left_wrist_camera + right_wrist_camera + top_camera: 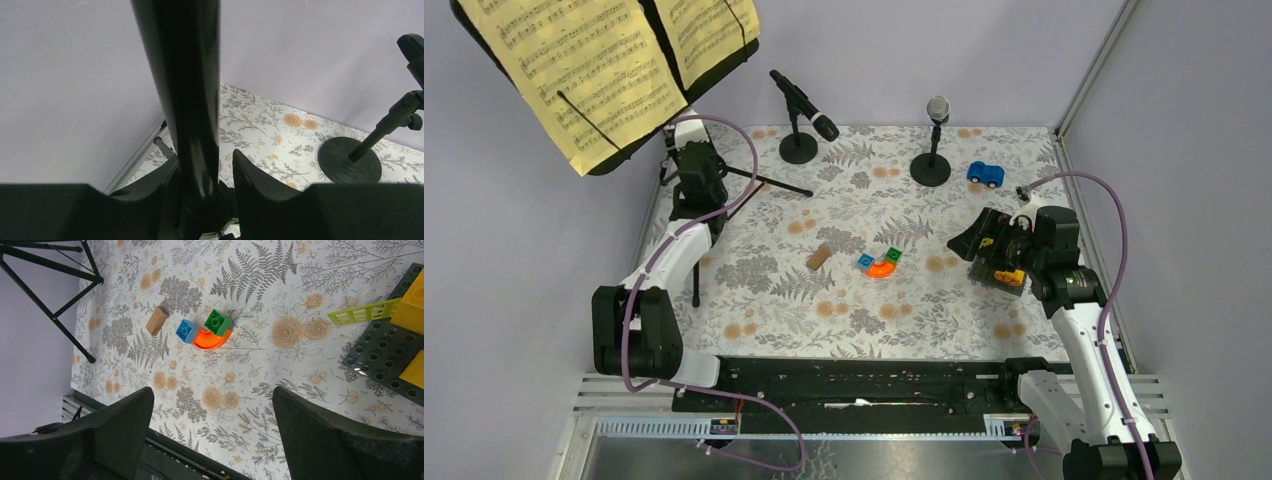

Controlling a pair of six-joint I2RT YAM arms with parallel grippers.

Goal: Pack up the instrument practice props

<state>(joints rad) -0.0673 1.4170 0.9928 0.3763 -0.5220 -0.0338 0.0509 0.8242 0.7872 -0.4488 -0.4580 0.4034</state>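
- The rack (185, 75) stands in the far-left corner of the tabletop (864, 320), its legs spread over the floral cover.
- Yellow pages (574, 70) lie open on the rack's desk, high above the left arm.
- The left pincer (202, 170) is low on the rack's pole, with one finger on each side. It is narrow and close around the pole, but I cannot tell whether it is actually gripping.
- The black mic (804, 105) tilts on its holder (799, 150), at the back just right of the rack's legs.
- The silver mic (938, 108) stands upright on the second holder (931, 170), further right along the back wall.
- A blue car (986, 175) sits just right of that second holder.
- The right pincer (212, 395) hangs above the right side of the tabletop, spread wide with nothing between its fingers.
- A dark studded plate (385, 350) with yellow bricks lies beside the right pincer.
- Mid-tabletop, an orange block (884, 268) touches a blue brick and a green brick, and a wooden block (819, 258) lies near them on the left.
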